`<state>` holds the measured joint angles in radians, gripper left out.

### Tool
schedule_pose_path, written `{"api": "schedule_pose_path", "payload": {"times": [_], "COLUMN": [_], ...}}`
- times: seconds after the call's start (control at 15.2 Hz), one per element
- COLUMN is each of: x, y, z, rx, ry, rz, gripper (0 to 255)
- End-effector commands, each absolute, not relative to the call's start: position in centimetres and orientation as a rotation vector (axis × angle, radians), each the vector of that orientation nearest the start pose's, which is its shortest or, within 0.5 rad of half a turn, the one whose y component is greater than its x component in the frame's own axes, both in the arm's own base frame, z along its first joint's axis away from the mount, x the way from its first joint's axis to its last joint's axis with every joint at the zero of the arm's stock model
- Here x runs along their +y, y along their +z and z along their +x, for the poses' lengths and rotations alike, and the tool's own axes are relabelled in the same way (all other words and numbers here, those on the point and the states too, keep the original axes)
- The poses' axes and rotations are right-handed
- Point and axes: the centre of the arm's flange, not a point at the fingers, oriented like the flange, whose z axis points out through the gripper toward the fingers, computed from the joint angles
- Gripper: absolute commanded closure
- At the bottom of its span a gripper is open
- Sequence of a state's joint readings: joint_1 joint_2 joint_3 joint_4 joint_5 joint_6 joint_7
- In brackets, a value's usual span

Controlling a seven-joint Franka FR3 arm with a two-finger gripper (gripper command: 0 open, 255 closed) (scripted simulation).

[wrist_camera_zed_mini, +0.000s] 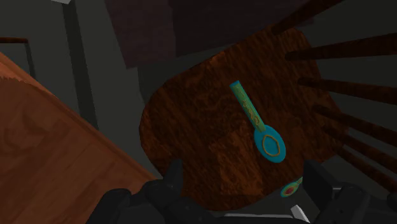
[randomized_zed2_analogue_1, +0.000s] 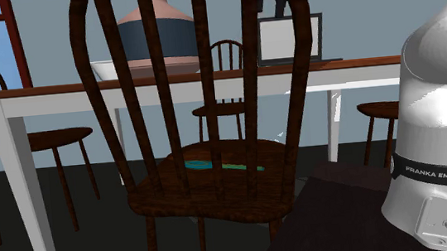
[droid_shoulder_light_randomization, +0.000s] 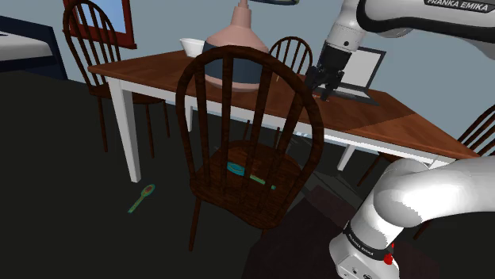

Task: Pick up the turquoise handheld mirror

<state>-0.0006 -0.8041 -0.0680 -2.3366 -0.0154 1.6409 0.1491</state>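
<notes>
Claw high over the chair seat, just by the surface edge, pointing down. Wrist view: fingers apart, nothing betw. them; claw empty.

Mirror lies flat on the chair seat, well apart from claw and lower than the surface top. Turquoise, oval head w/ gold-ish ring, straight patterned handle. Shoulder view: mirror seen thru the back slats of the chair, head toward that view's left, handle running to lower right, approx. mid-seat. 2nd ext. view: mirror likewise behind slats, on seat.

Chair dark wood, spindle back, drawn close to the surface edge; seat partly under it per wrist view.

Surface: brown wood top, white legs. On it also a big pink-and-dark vessel and a white bowl, both toward shoulder view's left of claw.

Green item w/ long handle on the floor, shoulder view's left of chair, nr a surface leg. Can't tell what it is.

More dark chairs round the surface. Floor dark.
</notes>
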Motion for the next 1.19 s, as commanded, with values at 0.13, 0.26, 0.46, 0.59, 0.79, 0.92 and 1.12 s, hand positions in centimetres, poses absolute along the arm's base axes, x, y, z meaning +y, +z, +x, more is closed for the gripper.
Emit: {"api": "schedule_pose_path", "payload": {"times": [0.13, 0.26, 0.46, 0.59, 0.79, 0.92, 1.12], "x": [-2.6, -2.1, -1.4, -0.9, -0.1, 0.5, 1.4], "y": [58.8, 56.4, 52.8, 50.5, 46.9, 44.5, 40.9], "z": [32.0, 33.1, 34.7, 35.7, 37.3, 38.3, 39.7], "rx": [0.269, 0.229, 0.17, 0.13, 0.071, 0.031, -0.028], "ry": [-0.16, -0.156, -0.15, -0.146, -0.139, -0.135, -0.129], "rz": [-3.085, -3.087, -3.088, -3.089, -3.088, -3.087, -3.085], "gripper": [0, 0, 0, 0, 0, 0, 0]}}
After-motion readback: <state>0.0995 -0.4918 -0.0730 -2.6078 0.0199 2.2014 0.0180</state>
